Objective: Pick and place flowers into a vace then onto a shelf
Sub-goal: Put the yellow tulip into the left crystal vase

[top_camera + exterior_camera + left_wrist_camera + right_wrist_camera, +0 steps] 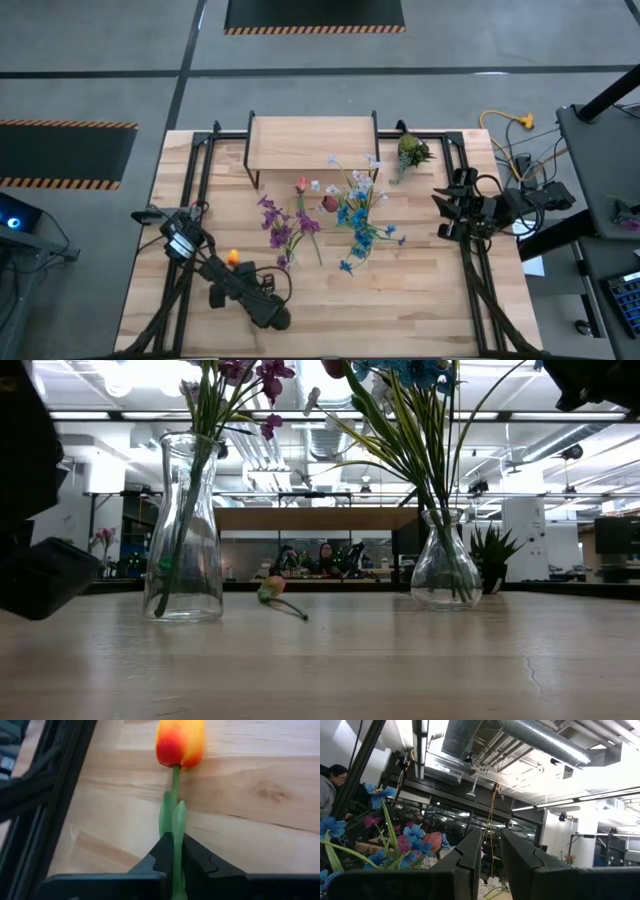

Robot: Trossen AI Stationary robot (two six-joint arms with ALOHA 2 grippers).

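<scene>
An orange-yellow tulip (180, 742) lies along the wood near the table's left near corner, and my left gripper (175, 842) is shut on its green stem; from above the bloom (233, 257) shows just ahead of that gripper (238, 268). One glass vase (190, 530) holds purple flowers (275, 225). A second vase (445, 565) holds blue, pink and white flowers (360, 225). The shelf (312, 143) stands at the far edge. My right gripper (441, 213) waits at the table's right side, narrowly open (490, 855), touching nothing. My left gripper pinches the tulip's green stem (175, 827) between its two fingers, at the leaves and well back from the bloom. The fingers are low and point steeply down at the table. The bloom points away from the gripper, close over the wood; whether it rests there I cannot tell.
Another flower (270, 592) lies on the tabletop between the two vases. A stubby yellow-green tuft (410, 152) sits right of the shelf. Black frame rails (195, 170) run along both table sides. Bare wood (400, 300) lies toward the near edge.
</scene>
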